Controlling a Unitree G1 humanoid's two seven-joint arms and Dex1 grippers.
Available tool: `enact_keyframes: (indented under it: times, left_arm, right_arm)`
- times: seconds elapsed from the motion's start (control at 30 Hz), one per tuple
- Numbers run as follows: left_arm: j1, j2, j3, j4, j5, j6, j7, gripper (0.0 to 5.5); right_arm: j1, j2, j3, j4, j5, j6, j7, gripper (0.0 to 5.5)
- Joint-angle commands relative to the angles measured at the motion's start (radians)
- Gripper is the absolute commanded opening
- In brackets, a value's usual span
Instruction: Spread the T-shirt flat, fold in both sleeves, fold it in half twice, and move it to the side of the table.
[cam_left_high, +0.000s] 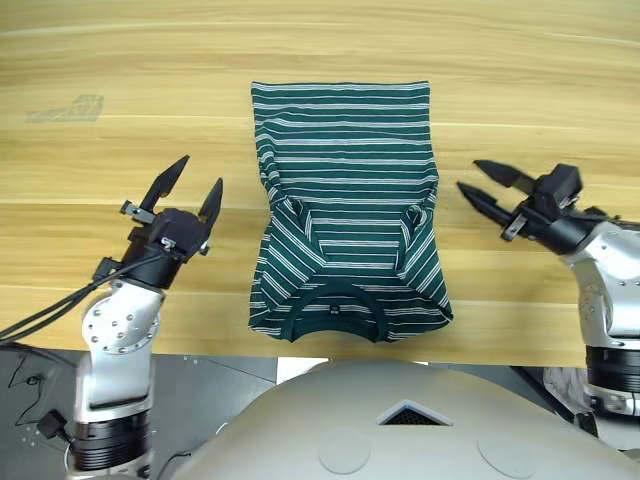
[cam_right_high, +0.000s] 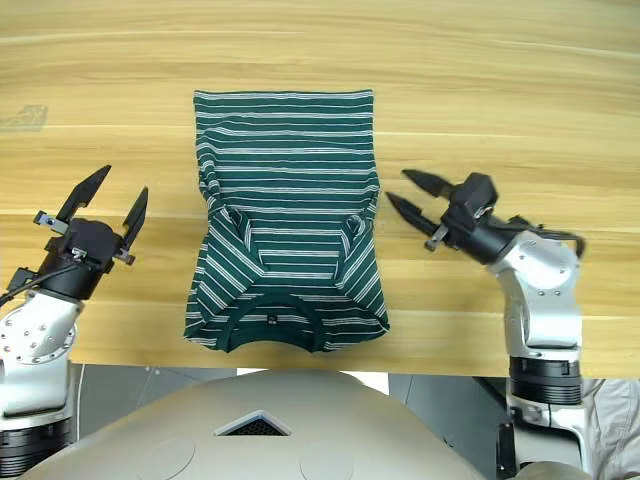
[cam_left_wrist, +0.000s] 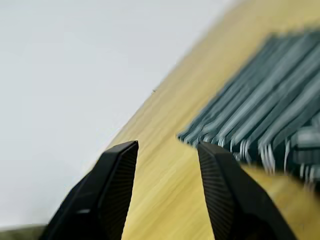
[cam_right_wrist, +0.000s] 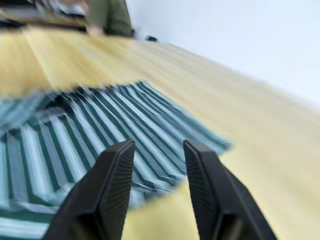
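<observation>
From the head, the left gripper (cam_left_high: 200, 174) stands left of the T-shirt (cam_left_high: 345, 190), well apart from it. Its forearm rises from the table's near edge and its tips point away from the robot, spread apart and holding nothing. Its wrist camera adds a closer look: two dark fingers (cam_left_wrist: 120, 175) parted over bare wood, a corner of the striped cloth beyond them. The T-shirt lies flat in the middle of the table (cam_left_high: 120, 70) — collar toward the robot, hem at the far side, both sleeves folded in over the chest. The right gripper (cam_left_high: 470, 175) hangs near the shirt's right edge, level with the folded sleeve, forearm angled in from the right, tips aimed at the cloth — parted and empty. Its wrist camera shows the stripes close beyond the tips
</observation>
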Motion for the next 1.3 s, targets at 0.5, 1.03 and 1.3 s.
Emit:
enact_keyframes:
  times: [0.5, 1.03, 1.3]
  left_arm:
    - [0.249, 0.348, -0.004, 0.215, 0.318, -0.432, -0.133, 2.21]
    - [0.071, 0.387, -0.247, 0.185, 0.331, -0.445, -0.220, 2.21]
    - [0.056, 0.408, -0.292, 0.193, 0.330, -0.437, -0.234, 1.89]
  right_arm:
    - [-0.089, -0.326, 0.151, 0.590, -0.954, -1.217, -0.365, 4.18]
    - [-0.012, -0.359, 0.448, 0.432, -0.793, -1.049, -0.318, 4.18]
    - [0.002, -0.393, 0.519, 0.390, -0.756, -0.981, -0.306, 3.84]
